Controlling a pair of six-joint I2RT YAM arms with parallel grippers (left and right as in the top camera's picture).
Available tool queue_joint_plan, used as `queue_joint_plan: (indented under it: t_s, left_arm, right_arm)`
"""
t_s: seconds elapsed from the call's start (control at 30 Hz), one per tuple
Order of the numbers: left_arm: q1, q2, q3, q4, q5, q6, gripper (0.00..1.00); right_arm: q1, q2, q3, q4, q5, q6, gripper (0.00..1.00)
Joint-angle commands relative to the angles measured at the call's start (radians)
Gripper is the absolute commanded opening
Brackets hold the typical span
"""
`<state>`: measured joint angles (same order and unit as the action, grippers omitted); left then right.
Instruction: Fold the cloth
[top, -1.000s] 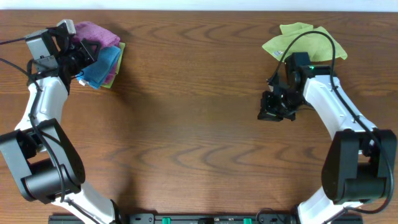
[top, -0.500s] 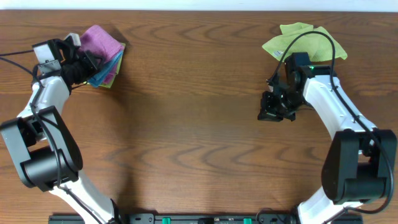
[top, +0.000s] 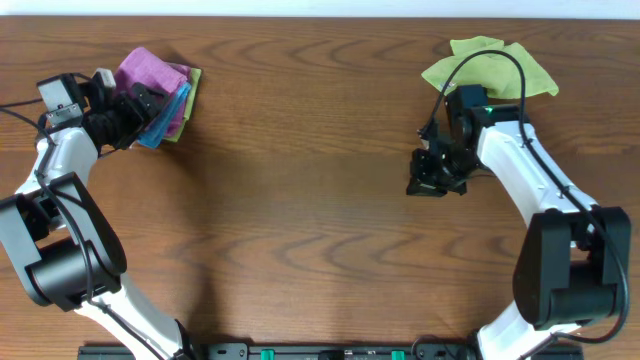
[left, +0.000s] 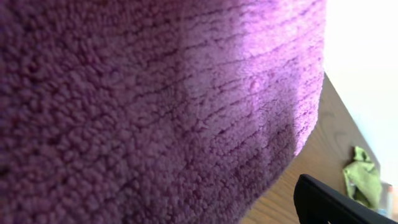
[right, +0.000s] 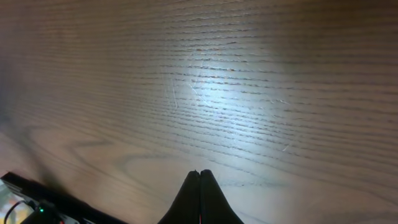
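A folded purple cloth (top: 150, 68) lies on top of a stack of blue, pink and yellow-green cloths (top: 176, 105) at the table's far left. My left gripper (top: 138, 108) stands open at the stack's left side, its jaws spread against the cloths. In the left wrist view the purple cloth (left: 155, 106) fills nearly the whole frame, and only one dark finger (left: 339, 204) shows at the lower right. A crumpled lime-green cloth (top: 490, 66) lies at the far right. My right gripper (top: 425, 185) (right: 200, 174) hangs shut and empty over bare wood, in front of that green cloth.
The brown wooden table (top: 300, 200) stretches between the two arms. The lime-green cloth (left: 362, 171) shows small and far off in the left wrist view. The right arm's cable loops over the green cloth's front edge.
My left gripper has opened and let go of the purple cloth, which now rests on the stack; the arm moved down. The right gripper shifted slightly left and stays shut.
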<state>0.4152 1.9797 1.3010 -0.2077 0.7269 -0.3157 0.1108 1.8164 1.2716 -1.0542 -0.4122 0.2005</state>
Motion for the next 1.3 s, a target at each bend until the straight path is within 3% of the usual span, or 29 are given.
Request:
queue_joint_plan:
  t_s: [0.0, 0.4, 0.93, 1.13, 1.27]
  left_arm:
    - [0.005, -0.002, 0.005, -0.013, 0.040, -0.026, 0.95]
    - [0.005, -0.153, 0.058, -0.046, 0.039, -0.042, 0.95]
    - [0.005, -0.198, 0.117, -0.390, -0.031, -0.018, 0.96]
    - [0.005, -0.259, 0.117, -0.523, -0.237, -0.011, 0.95]
    - [0.005, -0.323, 0.117, -0.584, -0.225, 0.016, 0.95]
  right_arm:
    - [0.016, -0.021, 0.004, -0.001, -0.003, -0.006, 0.02]
    - [0.022, -0.021, 0.004, -0.005, -0.003, -0.007, 0.02]
    - [0.022, -0.021, 0.004, -0.064, -0.019, -0.008, 0.01]
    - [0.022, -0.031, 0.004, -0.087, -0.047, -0.039, 0.01]
    - [0.021, -0.071, 0.005, -0.098, -0.048, -0.062, 0.02]
